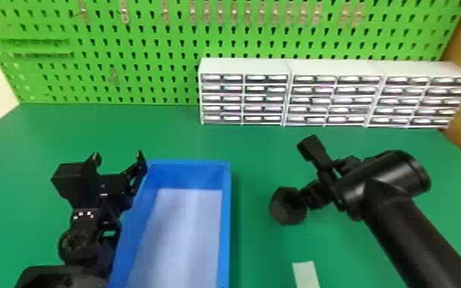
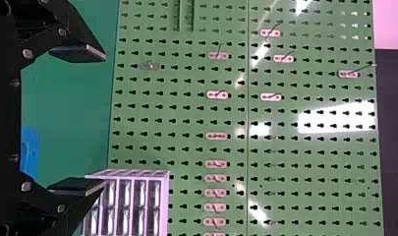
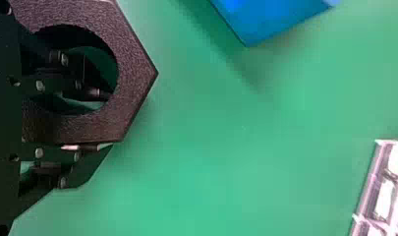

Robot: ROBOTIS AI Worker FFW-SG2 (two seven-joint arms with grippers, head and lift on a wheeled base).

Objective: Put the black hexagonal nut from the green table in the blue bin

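Observation:
In the head view, my right gripper (image 1: 315,193) is right of the blue bin (image 1: 224,229), shut on the black hexagonal nut (image 1: 296,216), which hangs from it over the green table (image 1: 256,245). From the right wrist view, one finger of the right gripper (image 3: 108,120) passes through the hole of the nut (image 3: 132,73) and the other lies along its outer side. A corner of the bin (image 3: 270,24) shows there too. My left gripper (image 1: 118,157) is parked at the bin's left side, open; in the left wrist view, the left gripper (image 2: 104,120) has nothing between its fingers.
White drawer cabinets (image 1: 291,72) line the back right of the table, before a green pegboard (image 1: 145,49). A pale strip (image 1: 305,274) lies on the table near the front, right of the bin. The bin's long right wall faces the right arm.

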